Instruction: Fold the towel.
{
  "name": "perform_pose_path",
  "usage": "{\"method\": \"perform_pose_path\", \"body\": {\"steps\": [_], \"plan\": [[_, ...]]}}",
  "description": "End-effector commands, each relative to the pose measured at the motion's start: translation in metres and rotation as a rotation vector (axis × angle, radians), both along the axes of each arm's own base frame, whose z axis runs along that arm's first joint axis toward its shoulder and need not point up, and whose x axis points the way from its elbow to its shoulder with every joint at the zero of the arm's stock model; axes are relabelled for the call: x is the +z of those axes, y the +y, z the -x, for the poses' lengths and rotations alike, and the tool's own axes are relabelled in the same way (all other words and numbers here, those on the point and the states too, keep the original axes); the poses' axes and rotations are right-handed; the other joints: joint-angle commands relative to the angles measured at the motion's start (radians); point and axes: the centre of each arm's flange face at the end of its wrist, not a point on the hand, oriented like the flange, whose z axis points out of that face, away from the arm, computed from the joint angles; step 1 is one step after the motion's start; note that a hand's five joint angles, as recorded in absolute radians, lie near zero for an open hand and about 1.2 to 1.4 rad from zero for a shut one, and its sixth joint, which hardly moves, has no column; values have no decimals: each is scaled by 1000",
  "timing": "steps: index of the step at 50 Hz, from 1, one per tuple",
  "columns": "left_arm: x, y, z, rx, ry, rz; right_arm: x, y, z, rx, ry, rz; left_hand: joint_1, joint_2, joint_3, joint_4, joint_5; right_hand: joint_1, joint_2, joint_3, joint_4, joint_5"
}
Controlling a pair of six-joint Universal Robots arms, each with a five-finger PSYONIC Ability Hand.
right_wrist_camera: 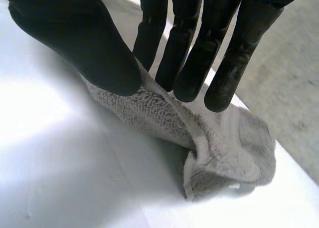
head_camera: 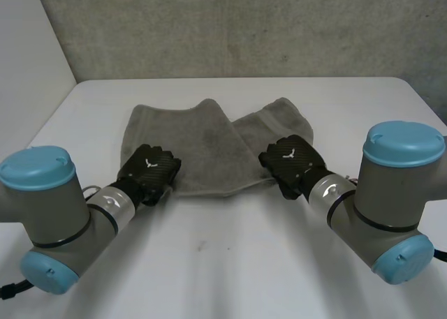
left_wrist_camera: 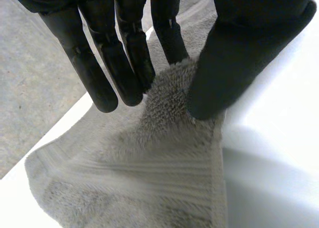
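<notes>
Evidently the fold is only being begun: no half is being laid over the other yet, and the grey towel is being shown rumpled, in two uneven lobes, on the white table. All of the folding proper is judged to be left.

The left hand is being held at the towel's near left corner. In its wrist view a ridge of pile is being pinched between the straight fingers and the thumb, the fingers being spread rather than pressed close together. The right hand is being held at the near right edge, where a bunched fold of cloth is likewise being pinched between thumb and fingers.

Outward from both hands the towel is being left lying across the middle of the table, toward its far side. Its far edge is wavy, and its left lobe appears to be overlapping the right one.
</notes>
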Motion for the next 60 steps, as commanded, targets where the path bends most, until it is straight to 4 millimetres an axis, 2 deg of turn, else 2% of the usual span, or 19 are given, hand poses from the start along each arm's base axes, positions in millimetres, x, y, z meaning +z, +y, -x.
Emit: {"method": "perform_pose_path", "body": {"steps": [1,7,10,17,21,28,31,34,36,40,42,56,58,60], "plan": [[3,10,-7,37,-32,-74,2,-15,12,-205,-186,-132,-593,-595,-597,-607,-607,421,216,210,202,236],[4,19,-13,131,-46,-105,6,-22,16,-260,-287,-193,-632,-634,-636,-646,-646,421,216,210,202,236],[5,21,-13,234,25,-143,8,-21,15,-260,-294,-195,-661,-664,-665,-675,-675,421,216,210,202,236],[-2,23,-9,310,114,-209,8,-16,14,-256,-298,-205,-641,-643,-644,-655,-655,421,216,210,202,236],[-7,19,-8,346,110,-202,9,-16,14,-258,-299,-201,-632,-634,-636,-646,-646,421,216,210,202,236],[-14,13,-22,501,57,-168,17,-19,18,-267,-311,-183,-585,-587,-589,-599,-599,421,216,210,202,236],[-15,13,-24,518,53,-164,17,-19,18,-266,-310,-182,-562,-564,-565,-575,-576,421,216,210,202,236],[-18,13,-25,527,44,-169,15,-19,18,-267,-308,-185,-503,-505,-506,-517,-517,421,216,210,202,236],[-22,10,-25,529,46,-166,15,-19,17,-267,-307,-186,-371,-374,-375,-385,-385,421,216,210,202,236],[-25,6,-26,536,59,-154,14,-19,17,-266,-306,-189,-250,-253,-254,-264,-264,421,216,210,202,236],[-25,2,-24,533,83,-131,13,-18,17,-266,-305,-190,-95,-98,-99,-109,-110,421,216,210,202,236],[-15,-9,-27,542,130,-85,12,-18,17,-266,-301,-191,307,305,304,294,293,421,216,210,202,236],[-15,-11,-26,542,136,-82,12,-19,18,-268,-301,-191,515,512,511,501,501,421,216,210,202,236],[-16,-12,-26,535,137,-85,12,-19,18,-268,-301,-191,536,533,532,522,522,421,216,210,202,236]]}}
